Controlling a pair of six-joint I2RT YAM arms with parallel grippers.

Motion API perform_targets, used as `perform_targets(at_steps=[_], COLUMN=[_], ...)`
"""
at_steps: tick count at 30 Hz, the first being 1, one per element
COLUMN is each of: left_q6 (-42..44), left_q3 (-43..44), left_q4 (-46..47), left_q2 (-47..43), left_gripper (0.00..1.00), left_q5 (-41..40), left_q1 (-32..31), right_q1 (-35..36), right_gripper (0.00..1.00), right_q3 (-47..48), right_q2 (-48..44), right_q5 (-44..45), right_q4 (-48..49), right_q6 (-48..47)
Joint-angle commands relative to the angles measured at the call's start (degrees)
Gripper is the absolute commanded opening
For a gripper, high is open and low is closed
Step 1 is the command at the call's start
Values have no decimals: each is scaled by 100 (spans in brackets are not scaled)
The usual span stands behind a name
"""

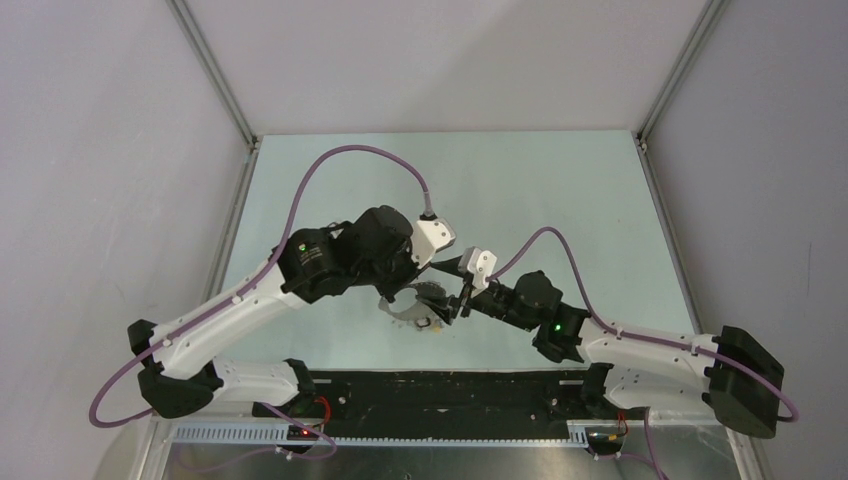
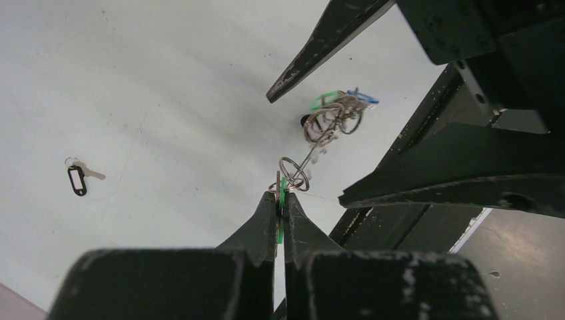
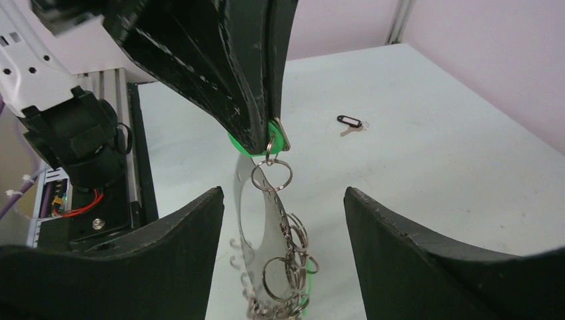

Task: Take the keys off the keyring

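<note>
Left hand pinches a green key; right hand gapes empty; only wrist views show the loose black-tagged key.

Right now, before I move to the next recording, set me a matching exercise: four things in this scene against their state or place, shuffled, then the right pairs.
Things:
1. left end effector
2. right end effector
3. black-tagged key
4. keyring

States or places:
A. lying alone on the table
B. open, fingers either side of the hanging bunch
C. hanging under the green key
D. shut on the green key

Pairs: 1-D, 2-B, 3-A, 4-C
</note>
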Motion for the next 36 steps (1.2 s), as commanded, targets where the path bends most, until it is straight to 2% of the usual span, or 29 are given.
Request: perform_targets(at_steps=[1,9,18,24,28,29,33,36], left_q6=[11,144,208,210,193,183,130,90], left_q3=[308,337,408,471,468,462,466,475], left_q4=[138,142,141,152,158,156,154,162], left_q2=[18,3,52,80,95,95,82,87], left_gripper=[0,0,0,0,0,0,0,0], left_q5=[236,426,455,459,473,462,431,416], left_q1=[-19,-21,-19,-19,-19,-19,-19,-19], right_q1=[22,-127,-318,-321,-306,-292,-142,-4], right_gripper=[69,63,50,44,40,40,52,52], right_q3=[17,49,52,68,70,70,70,70], right_q2=[168,375,484,590,623,611,563,523], right_q5=[130,-404,-1064,-1209,-983,-907,-466,-103], right_q4=[526,945,1137,1183,1215,1212,1110,1028], right_q6=[-255,-214,45,191,239,250,142,3])
